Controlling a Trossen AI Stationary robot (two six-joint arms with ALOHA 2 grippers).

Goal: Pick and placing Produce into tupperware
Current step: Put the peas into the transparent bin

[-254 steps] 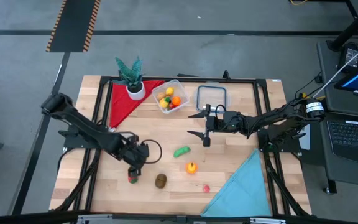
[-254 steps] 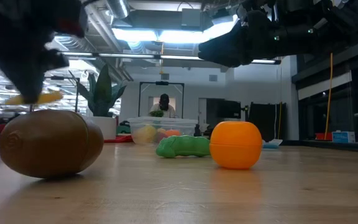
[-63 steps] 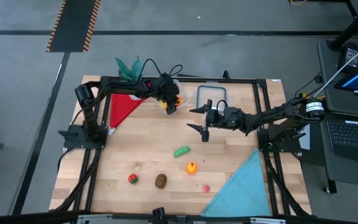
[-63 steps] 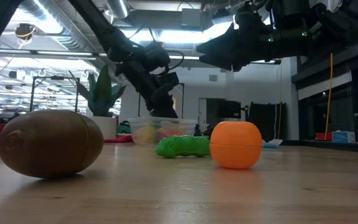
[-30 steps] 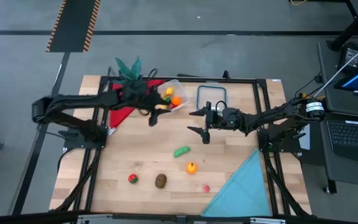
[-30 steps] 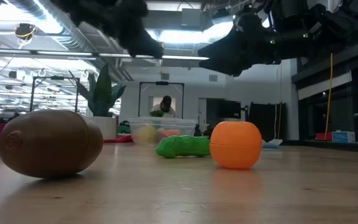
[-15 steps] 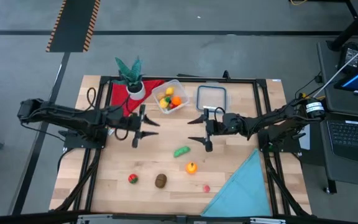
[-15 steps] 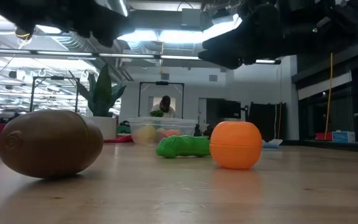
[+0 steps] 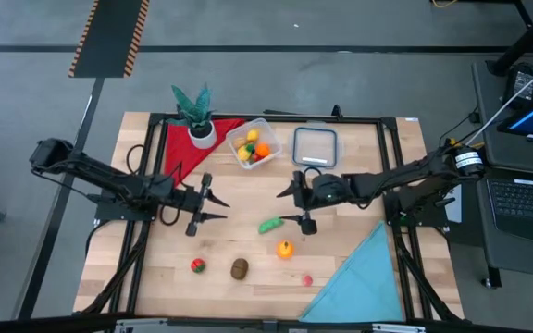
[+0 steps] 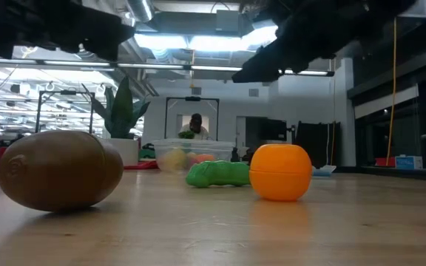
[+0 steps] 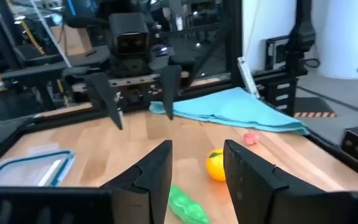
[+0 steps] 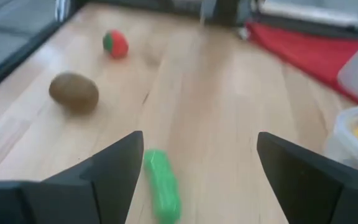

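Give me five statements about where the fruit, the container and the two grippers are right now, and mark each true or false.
1. The green vegetable lies on the bare wood between the two grippers. True.
2. The container is empty. False: it holds yellow and orange pieces.
3. The right gripper is open and holds nothing. True.
4. The brown kiwi sits on the blue cloth. False: it lies on bare wood, beside the red strawberry.
5. The left gripper carries the orange fruit. False: that fruit rests on the table, and the gripper's fingers are apart with nothing between them.
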